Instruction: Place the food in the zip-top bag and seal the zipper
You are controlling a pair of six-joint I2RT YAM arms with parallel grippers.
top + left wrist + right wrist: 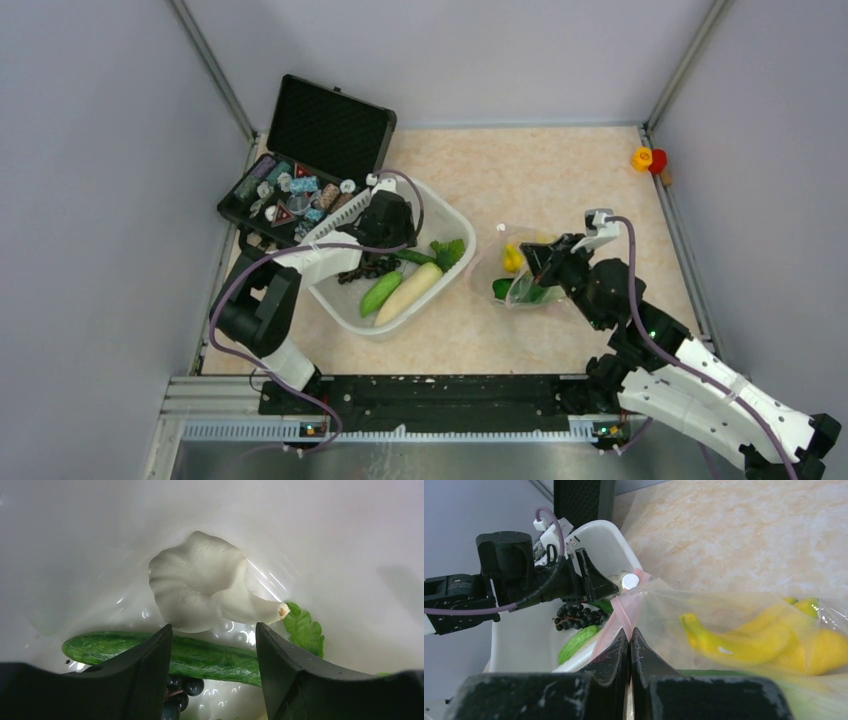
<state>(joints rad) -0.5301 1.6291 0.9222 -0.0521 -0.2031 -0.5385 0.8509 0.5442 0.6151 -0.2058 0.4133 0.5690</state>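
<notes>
At near right, right gripper (630, 632) clamped shut on the pink zipper (621, 611) at the mouth of the clear bag (520, 285); yellow bananas (744, 635) inside. Farther left, in white tub (455, 215): radish (408, 292), cucumber (210, 657), grapes (182, 685), bok choy (200, 590). Down inside tub, left gripper (214, 630), jaws apart just above cucumber and grapes, not gripping. Beyond tub, black case (300, 190), lid raised.

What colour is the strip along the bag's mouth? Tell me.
Pinkish-red strip, clearest in the right wrist view.
</notes>
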